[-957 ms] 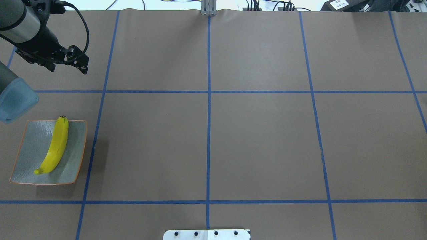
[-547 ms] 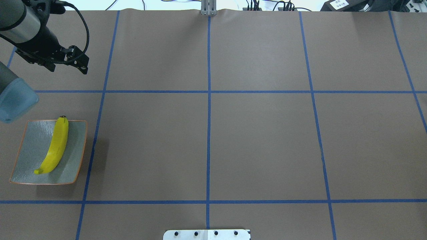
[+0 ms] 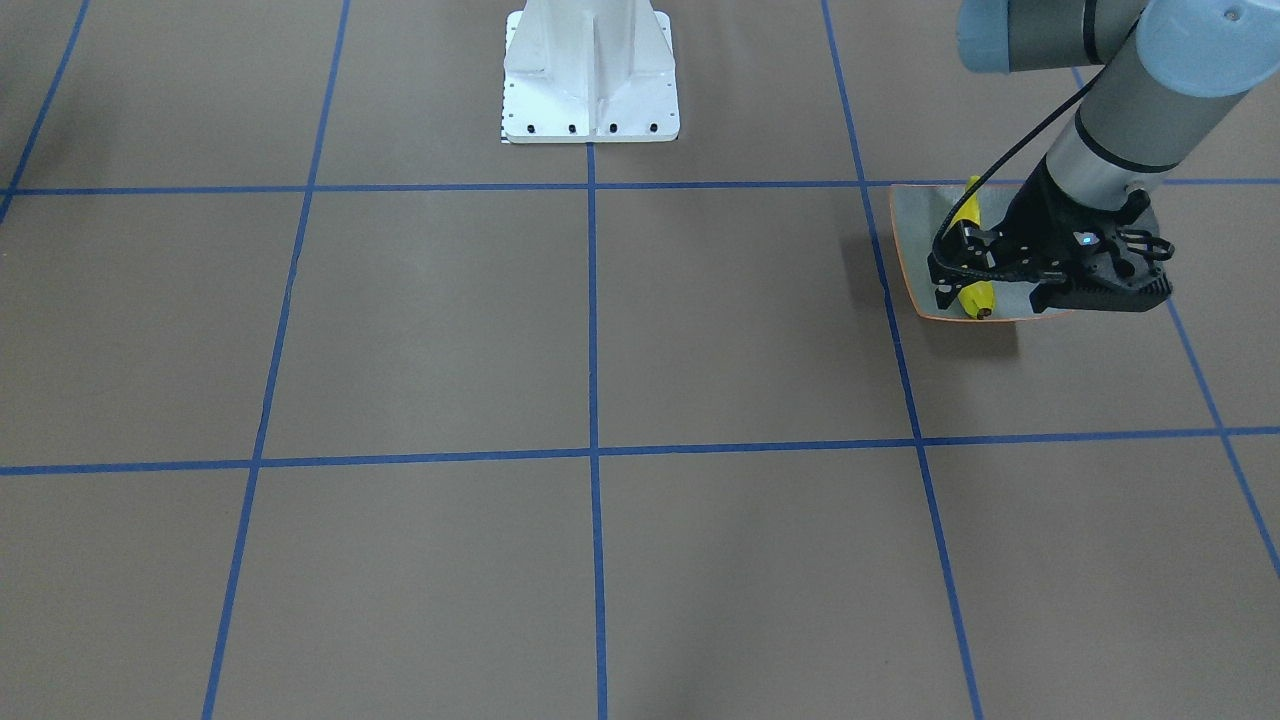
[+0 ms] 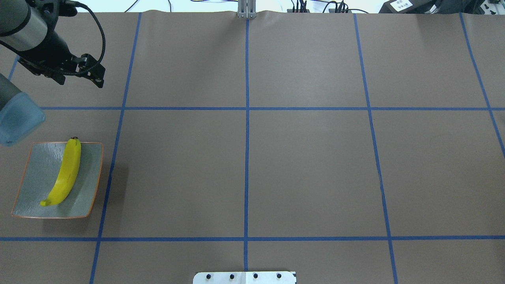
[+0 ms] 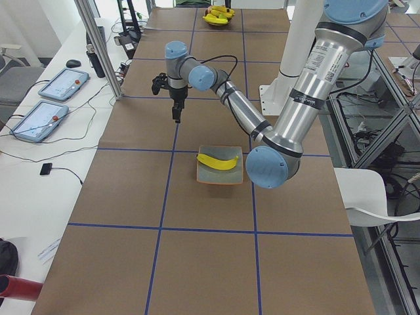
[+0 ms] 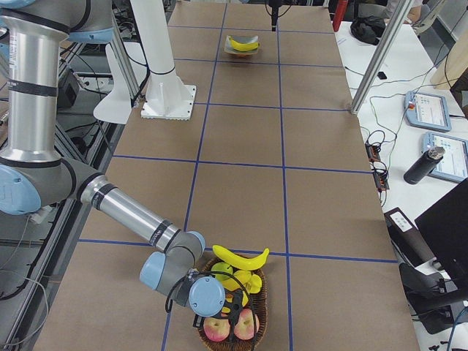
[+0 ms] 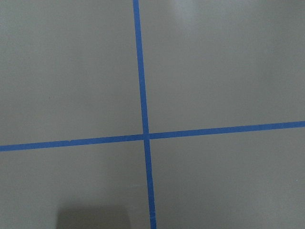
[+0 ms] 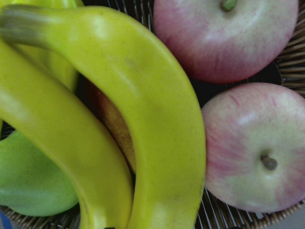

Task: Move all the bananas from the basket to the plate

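One yellow banana [image 4: 65, 171] lies diagonally on the grey-green plate [image 4: 92, 177] with the orange rim, at the table's left near corner. My left gripper [image 4: 81, 81] hangs open and empty above bare table beyond the plate; in the front view the left gripper [image 3: 990, 297] partly hides the banana [image 3: 977, 297]. At the table's other end, the wicker basket [image 6: 261, 307] holds more bananas [image 6: 240, 257]. My right gripper [image 6: 221, 311] is low over it, and it is open. The right wrist view looks closely at two bananas [image 8: 157, 124] with no fingers showing.
Two red apples [image 8: 257, 148] and a green fruit [image 8: 28, 186] share the basket [image 8: 286, 62] with the bananas. The white robot base [image 3: 590, 70] stands at the table's near middle. Tablets [image 5: 62, 82] and a bottle [image 6: 424, 164] lie on side tables.
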Robot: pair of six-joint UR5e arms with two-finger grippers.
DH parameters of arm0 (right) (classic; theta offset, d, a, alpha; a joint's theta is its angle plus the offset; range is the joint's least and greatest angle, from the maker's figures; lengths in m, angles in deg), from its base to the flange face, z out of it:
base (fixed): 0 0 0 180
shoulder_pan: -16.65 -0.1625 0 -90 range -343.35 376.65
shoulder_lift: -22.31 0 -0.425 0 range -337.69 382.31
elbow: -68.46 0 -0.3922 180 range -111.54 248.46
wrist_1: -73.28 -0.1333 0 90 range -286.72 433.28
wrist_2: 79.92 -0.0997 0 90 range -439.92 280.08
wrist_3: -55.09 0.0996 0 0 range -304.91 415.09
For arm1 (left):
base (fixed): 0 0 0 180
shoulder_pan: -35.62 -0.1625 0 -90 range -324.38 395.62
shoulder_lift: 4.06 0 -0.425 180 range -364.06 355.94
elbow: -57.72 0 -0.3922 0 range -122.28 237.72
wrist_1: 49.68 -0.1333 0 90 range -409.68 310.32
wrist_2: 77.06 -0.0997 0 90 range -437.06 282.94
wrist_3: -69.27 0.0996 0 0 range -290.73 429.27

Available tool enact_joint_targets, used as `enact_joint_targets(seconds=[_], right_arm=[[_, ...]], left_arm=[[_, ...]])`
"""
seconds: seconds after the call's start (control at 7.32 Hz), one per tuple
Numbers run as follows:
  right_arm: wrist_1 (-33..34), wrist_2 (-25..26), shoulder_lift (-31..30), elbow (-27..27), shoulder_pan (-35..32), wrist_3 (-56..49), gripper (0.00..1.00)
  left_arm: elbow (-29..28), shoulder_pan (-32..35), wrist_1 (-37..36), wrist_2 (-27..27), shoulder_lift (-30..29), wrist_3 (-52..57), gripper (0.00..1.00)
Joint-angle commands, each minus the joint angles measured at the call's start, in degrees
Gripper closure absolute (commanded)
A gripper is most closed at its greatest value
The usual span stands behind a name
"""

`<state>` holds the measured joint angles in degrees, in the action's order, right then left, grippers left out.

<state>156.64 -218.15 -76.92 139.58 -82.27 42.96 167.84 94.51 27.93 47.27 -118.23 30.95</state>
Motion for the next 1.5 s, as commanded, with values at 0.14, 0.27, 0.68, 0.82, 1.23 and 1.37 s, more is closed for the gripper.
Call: enact_joint_targets(seconds=[0.14, 0.27, 0.68, 0.82, 1.23, 1.37], right_arm=[[0.05, -0.11, 0.00, -0.10, 0.57, 0.09, 0.15], [0.05, -0.10, 0.00, -0.10, 0.66, 0.09, 0.24], [0.05, -0.10, 0.09, -0.10, 0.75, 0.17, 0.74], [0.05, -0.10, 0.52, -0.10, 0.75, 0.17, 0.93], [-0.04, -0.19, 1.58, 0.95, 0.66, 0.17, 1.00], [0.22, -0.19, 1.49, 2.43, 0.66, 0.17, 1.00]], left_arm=[[0.01, 0.00, 0.00, -0.05, 0.00, 0.00, 0.00], [0.01, 0.00, 0.00, -0.05, 0.00, 0.00, 0.00], [0.09, 0.00, 0.00, -0.05, 0.00, 0.00, 0.00], [0.10, 0.09, 0.00, -0.05, 0.00, 0.00, 0.00], [0.01, 0.09, 0.00, 0.04, 0.00, 0.00, 0.00], [0.01, 0.00, 0.00, 0.04, 0.00, 0.00, 0.00]])
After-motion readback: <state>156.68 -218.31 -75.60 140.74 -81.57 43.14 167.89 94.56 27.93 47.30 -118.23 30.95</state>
